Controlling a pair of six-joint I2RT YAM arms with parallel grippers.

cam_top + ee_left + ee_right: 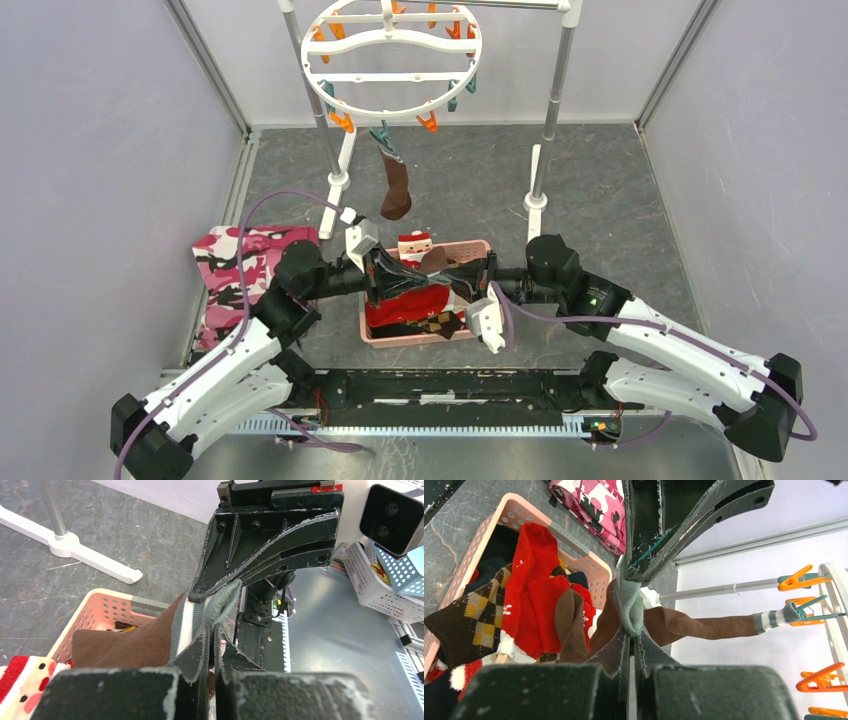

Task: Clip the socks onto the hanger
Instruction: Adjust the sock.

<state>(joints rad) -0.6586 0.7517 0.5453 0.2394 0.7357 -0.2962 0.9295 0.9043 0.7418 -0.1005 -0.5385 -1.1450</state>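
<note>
The left gripper (214, 635) is shut on the grey-and-white striped cuff (192, 620) of a dark brown sock (130, 642). Directly opposite, the right gripper (631, 635) pinches the same cuff from the other side, fingertips nearly meeting. The sock's leg droops from the grip into the pink basket (95, 612) just below both grippers, beside a Santa sock (25, 685) and an argyle sock (474, 615).

The fabric looks light, soft and limp. It should fold and sag wherever it is unsupported, so the ribbed cuff is the sensible hold, being thicker and less likely to slip. Stretching that edge taut between the two grips should give a clip a flat band to bite.

Well beyond the grippers, the matching sock (709, 627) hangs by its cuff from a teal clip (809, 611) on the round white hanger (390, 77). An orange clip (428, 122) nearby appears free.
</note>
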